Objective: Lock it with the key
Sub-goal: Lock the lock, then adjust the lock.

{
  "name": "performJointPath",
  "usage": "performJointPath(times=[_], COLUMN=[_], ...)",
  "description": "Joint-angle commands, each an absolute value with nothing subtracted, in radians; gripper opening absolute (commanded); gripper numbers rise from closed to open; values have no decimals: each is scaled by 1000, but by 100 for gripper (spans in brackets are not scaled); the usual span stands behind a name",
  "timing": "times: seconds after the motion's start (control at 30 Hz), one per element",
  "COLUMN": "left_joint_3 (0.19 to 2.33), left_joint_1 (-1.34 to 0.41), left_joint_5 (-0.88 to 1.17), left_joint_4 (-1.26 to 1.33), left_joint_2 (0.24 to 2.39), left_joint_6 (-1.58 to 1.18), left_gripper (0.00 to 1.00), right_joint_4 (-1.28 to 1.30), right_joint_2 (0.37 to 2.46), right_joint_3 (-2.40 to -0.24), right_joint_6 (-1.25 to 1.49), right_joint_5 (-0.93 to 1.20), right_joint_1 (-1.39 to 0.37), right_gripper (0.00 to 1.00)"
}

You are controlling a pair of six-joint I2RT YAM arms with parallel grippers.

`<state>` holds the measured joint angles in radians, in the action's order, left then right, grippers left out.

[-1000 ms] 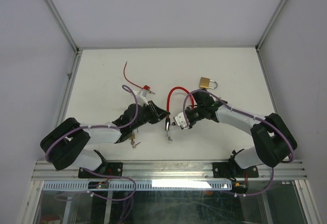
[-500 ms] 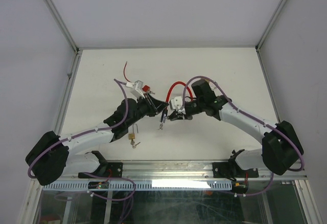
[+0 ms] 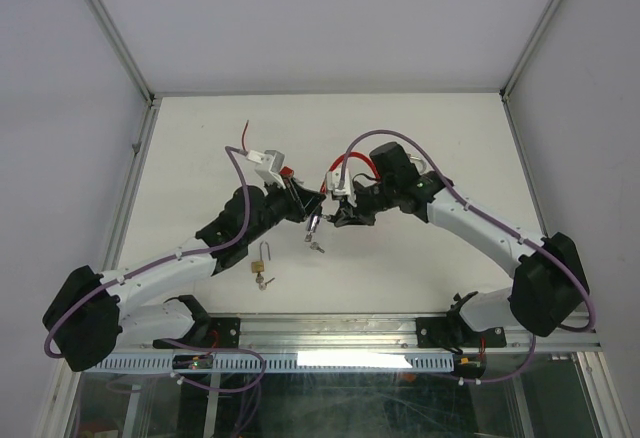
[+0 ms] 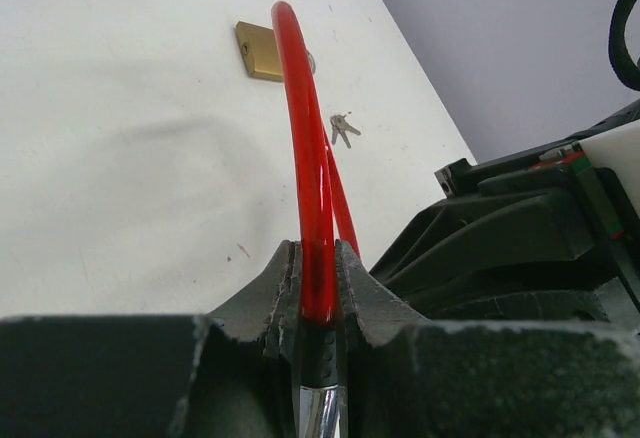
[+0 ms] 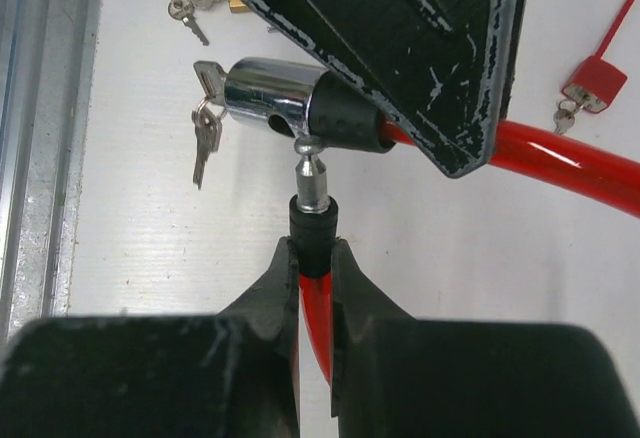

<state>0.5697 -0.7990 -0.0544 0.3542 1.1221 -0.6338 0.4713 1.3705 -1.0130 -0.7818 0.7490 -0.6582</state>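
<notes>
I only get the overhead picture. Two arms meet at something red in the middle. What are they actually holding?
Observer: A red cable lock. The right wrist camera shows the right gripper clamped on one end, whose metal pin points up at the chrome barrel.
Operator: Is there a key anywhere?
Observer: Yes, keys hang from the barrel's far end.
Operator: And the other arm?
Observer: The left wrist camera shows the left gripper shut on the cable right next to that barrel.
</notes>
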Motion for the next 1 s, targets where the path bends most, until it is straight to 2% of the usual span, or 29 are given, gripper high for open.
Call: performJointPath(times=[0.0,0.73,0.97], left_joint_3=[652,684,665], left_joint_1=[-816,-844,-838], left_joint_5=[-57,-87,-87], left_joint_4=[377,339,322], left_joint_2=[1101,1111,1065], left_joint_6=[-553,-446,-436], left_gripper=[0,0,0], right_joint_4=[531,530,568], right_joint_2=[1380,1345,1278], right_joint_3=[-1087,-1104,-1089], right_joint_6=[-760,-645,-724], right_joint_5=[687,738,792], right_joint_1=[-677,-701,-644], right_gripper=[0,0,0])
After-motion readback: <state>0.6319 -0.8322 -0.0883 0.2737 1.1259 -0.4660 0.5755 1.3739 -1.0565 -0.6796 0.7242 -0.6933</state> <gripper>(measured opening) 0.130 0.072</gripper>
